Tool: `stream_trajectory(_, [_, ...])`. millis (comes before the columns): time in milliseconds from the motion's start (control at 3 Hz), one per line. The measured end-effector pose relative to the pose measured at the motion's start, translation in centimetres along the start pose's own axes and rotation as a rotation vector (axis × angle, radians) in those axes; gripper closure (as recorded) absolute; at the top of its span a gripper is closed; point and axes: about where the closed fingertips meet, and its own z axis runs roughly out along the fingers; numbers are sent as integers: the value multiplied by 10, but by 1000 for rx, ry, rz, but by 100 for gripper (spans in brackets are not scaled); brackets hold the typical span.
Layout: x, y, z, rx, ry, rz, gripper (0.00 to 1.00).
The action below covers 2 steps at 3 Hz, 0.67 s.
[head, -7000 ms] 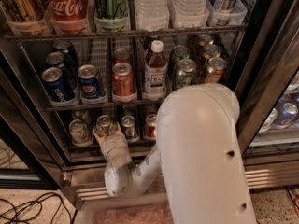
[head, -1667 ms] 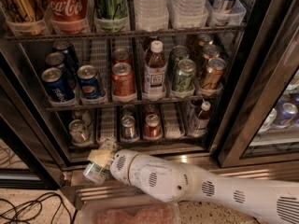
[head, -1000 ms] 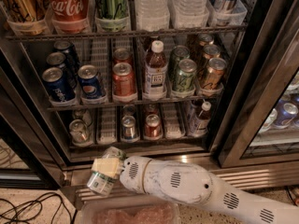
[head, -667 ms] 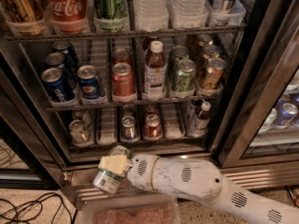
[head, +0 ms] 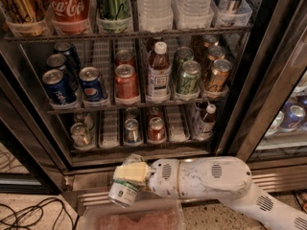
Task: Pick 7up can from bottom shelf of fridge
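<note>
Pinkish stuff fills a clear tub (head: pixel 135 219) at the very front, low by the floor. Just above it the white arm (head: pixel 201 178) reaches in from the right, lying nearly level. At its left end the gripper (head: pixel 128 173) has its yellowish fingers (head: pixel 135 170) pinched on the 7up can (head: pixel 122 193).

The can hangs under and slightly left of the gripper, tilted, its long axis running from upper right to lower left. The green-and-white body pokes out below the fingers, which cover the upper part. It sits over the back rim of the tub and in front of the steel strip (head: pixel 91 180), clear of the fridge (head: pixel 250 80) opening.

Behind and above, the bottom shelf (head: pixel 144 147) carries a few cans and a small bottle in its ribbed lanes. With the can already off that shelf, I judge the pick all but done. What remains is keeping the grip while drawing away, since the can tips downward from the fingers.
</note>
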Motion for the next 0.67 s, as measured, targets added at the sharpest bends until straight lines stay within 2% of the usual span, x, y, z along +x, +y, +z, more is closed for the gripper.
stream_trajectory(667, [-8,-5,3,19,-55,20,100])
